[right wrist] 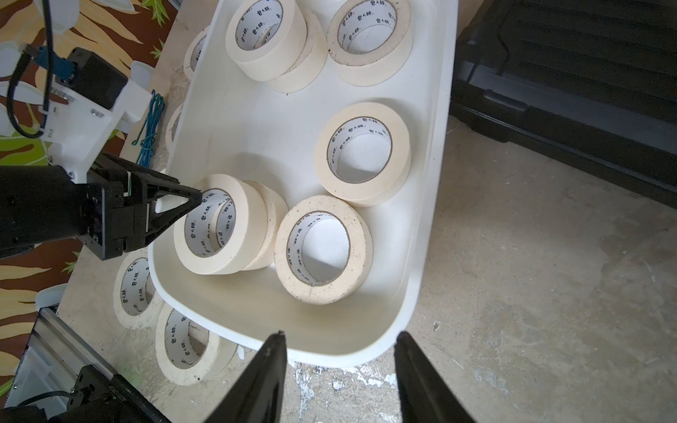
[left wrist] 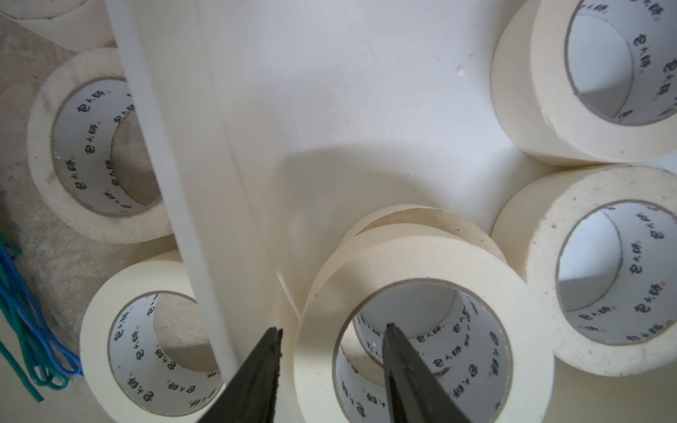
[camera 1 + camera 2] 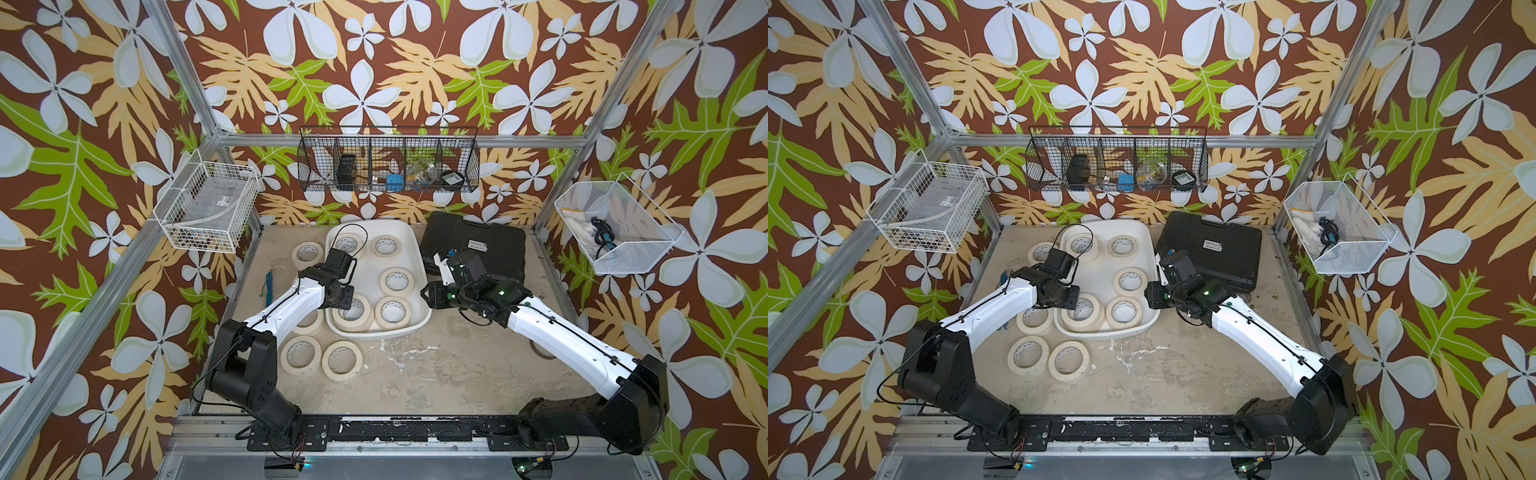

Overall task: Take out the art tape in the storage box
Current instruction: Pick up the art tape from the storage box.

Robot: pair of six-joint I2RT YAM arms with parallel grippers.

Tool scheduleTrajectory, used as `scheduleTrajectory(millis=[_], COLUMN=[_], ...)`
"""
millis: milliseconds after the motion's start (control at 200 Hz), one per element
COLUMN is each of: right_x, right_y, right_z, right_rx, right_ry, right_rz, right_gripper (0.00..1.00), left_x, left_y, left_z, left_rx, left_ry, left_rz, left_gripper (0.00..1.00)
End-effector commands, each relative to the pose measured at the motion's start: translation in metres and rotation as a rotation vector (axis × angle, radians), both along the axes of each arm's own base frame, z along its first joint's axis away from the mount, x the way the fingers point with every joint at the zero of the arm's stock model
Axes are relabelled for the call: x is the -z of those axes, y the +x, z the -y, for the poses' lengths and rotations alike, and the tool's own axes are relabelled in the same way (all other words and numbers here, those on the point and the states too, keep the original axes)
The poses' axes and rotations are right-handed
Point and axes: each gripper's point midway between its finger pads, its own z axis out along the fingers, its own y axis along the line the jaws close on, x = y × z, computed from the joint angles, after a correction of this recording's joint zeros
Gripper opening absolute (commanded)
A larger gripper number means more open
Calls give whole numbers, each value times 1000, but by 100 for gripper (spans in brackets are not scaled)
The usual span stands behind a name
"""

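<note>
Art tape (image 3: pixel 397 280): matte cream rings, printed white cores, several inside the smooth, round-cornered white storage box (image 3: pixel 370 270). Left gripper (image 2: pixel 333 327) half-open astride one ring's wall, unclamped; right gripper (image 1: pixel 340 333) half-open, empty.

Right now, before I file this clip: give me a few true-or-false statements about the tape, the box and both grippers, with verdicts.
1. The left gripper straddles the wall of an art tape roll inside the storage box, with one finger in the core. True.
2. The right gripper holds a roll. False: it is open and empty.
3. Every roll is in the box. False: loose rolls lie on the table beside it.
4. A black case lies beside the box. True.
</note>
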Motion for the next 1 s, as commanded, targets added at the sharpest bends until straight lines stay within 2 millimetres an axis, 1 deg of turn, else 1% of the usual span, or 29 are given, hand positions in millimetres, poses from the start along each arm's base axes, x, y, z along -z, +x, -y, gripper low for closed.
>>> scheduleTrajectory(millis=[0, 145, 260, 350, 470, 611, 706, 821, 996], right_x=[0, 1, 1, 2, 1, 2, 2, 2, 1], right_y=[1, 1, 0, 0, -1, -1, -1, -1, -1], right_z=[-1, -1, -1, -1, -1, -1, -1, -2, -3], right_rx=[3, 1, 1, 2, 1, 1, 0, -3, -5], right_ry=[2, 3, 6, 7, 10, 10, 13, 18, 25], right_rz=[7, 3, 3, 1, 2, 1, 0, -1, -1], right_gripper=[51, 51, 51, 51, 51, 51, 51, 51, 51], left_x=[8, 16, 21, 24, 26, 27, 25, 20, -4], left_y=[-1, -1, -1, 0, -1, -1, 0, 0, -1], left_z=[3, 6, 8, 10, 10, 11, 13, 14, 15], left_rx=[24, 30, 34, 32, 25, 13, 6, -19, -71], left_ry=[-10, -14, -24, -30, -35, -45, -65, -81, -127], left_rz=[-22, -42, -56, -64, -69, -68, -62, -52, -12], left_gripper=[50, 49, 47, 42, 32, 25, 19, 16, 14])
